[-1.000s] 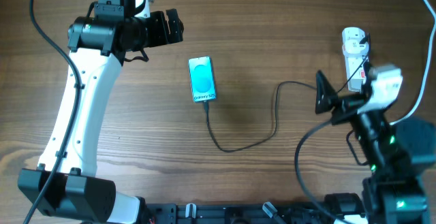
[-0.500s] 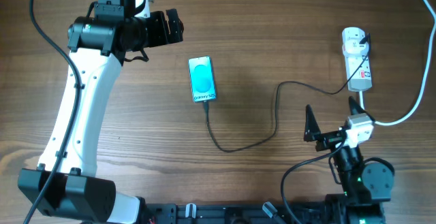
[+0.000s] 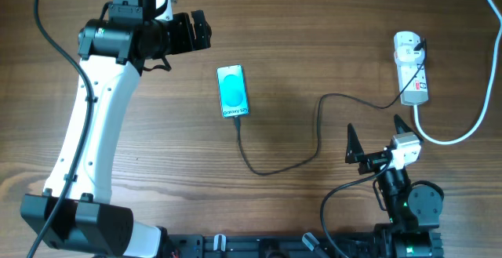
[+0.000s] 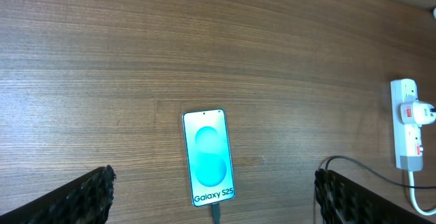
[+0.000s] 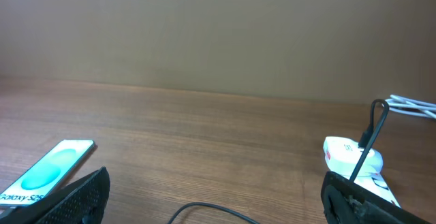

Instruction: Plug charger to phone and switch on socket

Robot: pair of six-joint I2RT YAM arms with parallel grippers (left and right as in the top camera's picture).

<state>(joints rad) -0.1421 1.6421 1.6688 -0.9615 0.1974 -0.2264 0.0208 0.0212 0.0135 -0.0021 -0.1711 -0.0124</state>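
Observation:
The phone lies flat with its cyan screen up at the table's middle. The black charger cable runs from the phone's bottom edge in a loop to the white socket at the right. In the left wrist view the connector sits in the phone's bottom end. My left gripper is open and empty, up and left of the phone. My right gripper is open and empty, below the socket and apart from it. The socket's red marking shows; I cannot tell the switch's state.
A thick white cord curves from the socket off the right edge. The right wrist view shows the phone at left, the cable below and the socket at right. Bare wood lies between them.
My right arm has pulled back from the socket toward the table's front edge and dropped low. The left arm, phone, cable and socket have not moved.

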